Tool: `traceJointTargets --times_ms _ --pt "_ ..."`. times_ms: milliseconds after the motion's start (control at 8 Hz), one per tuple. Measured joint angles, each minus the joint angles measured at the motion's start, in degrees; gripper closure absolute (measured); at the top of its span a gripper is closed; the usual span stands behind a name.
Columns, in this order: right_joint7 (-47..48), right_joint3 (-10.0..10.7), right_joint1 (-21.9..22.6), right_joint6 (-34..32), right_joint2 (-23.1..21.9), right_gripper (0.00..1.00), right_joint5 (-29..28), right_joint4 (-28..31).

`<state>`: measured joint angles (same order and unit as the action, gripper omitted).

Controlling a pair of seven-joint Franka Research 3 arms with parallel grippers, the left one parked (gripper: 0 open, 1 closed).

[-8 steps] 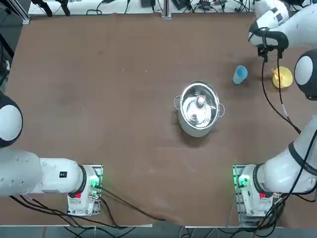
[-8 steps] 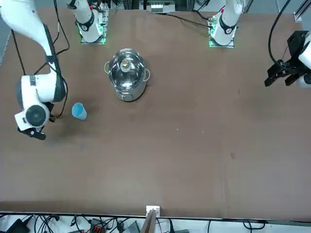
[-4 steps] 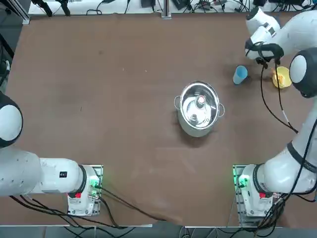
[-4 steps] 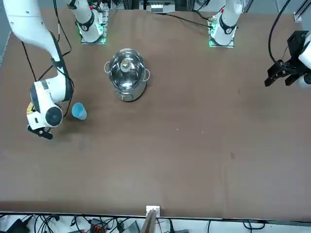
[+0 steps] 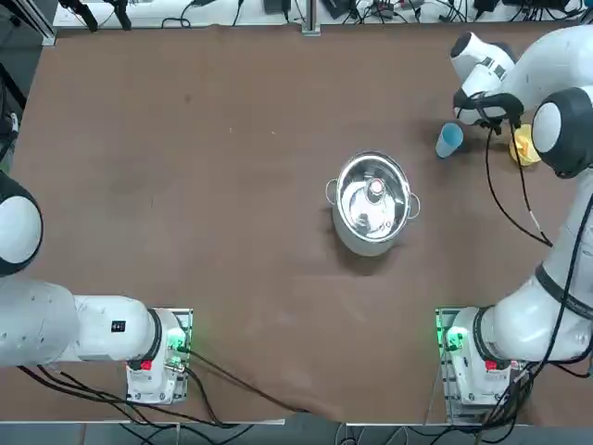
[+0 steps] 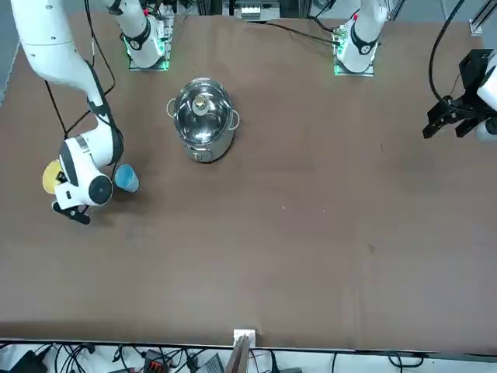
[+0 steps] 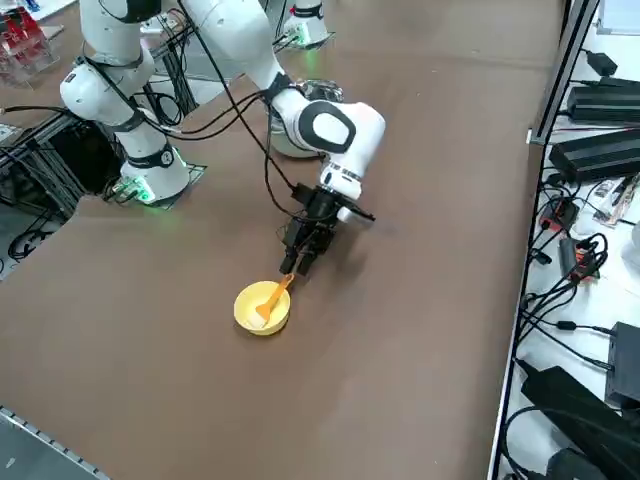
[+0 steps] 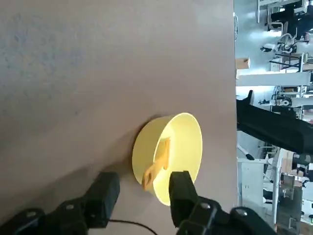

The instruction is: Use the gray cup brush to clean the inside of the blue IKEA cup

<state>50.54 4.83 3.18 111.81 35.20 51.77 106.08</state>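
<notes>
Brush (image 8: 156,164) first: the gray cup brush shows only as a slim orange handle leaning in the yellow bowl (image 8: 188,134), its free end propped over the bowl's rim, and whatever bristles it has lie down inside where we cannot make them out. The bowl sits near the table's (image 5: 204,167) far right corner as the robot faces it. Our right gripper (image 8: 142,196) hangs just beside the bowl with its fingers partly apart and nothing between them, the gap lined up on the handle's raised end in the wrist view. To do this pickup well, we judge the fingers should straddle the handle where it clears the rim, close across its thin sides rather than along its length, and stay clear of the bowl's wall, since so light a bowl would probably slide or tip if nudged. A grip high on the handle would leave the working end free to go down into the cup. The blue IKEA cup (image 5: 448,141) stands upright, near the bowl on the side toward the table's middle; from above it looks empty, though we cannot be sure. Further toward the centre stands the steel pot (image 5: 372,204), closed with a glass lid that has a knob on top.
</notes>
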Motion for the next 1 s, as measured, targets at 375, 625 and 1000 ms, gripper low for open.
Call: traceJointTargets --times_ms 375,625,1000 --pt "0.80 0.02 -0.02 -0.03 0.61 0.44 0.33 0.00" --pt "1.26 0.18 -0.05 -0.03 1.37 0.48 0.53 -0.17" --pt "1.94 0.73 -0.14 -0.04 1.92 0.56 0.75 -0.49"
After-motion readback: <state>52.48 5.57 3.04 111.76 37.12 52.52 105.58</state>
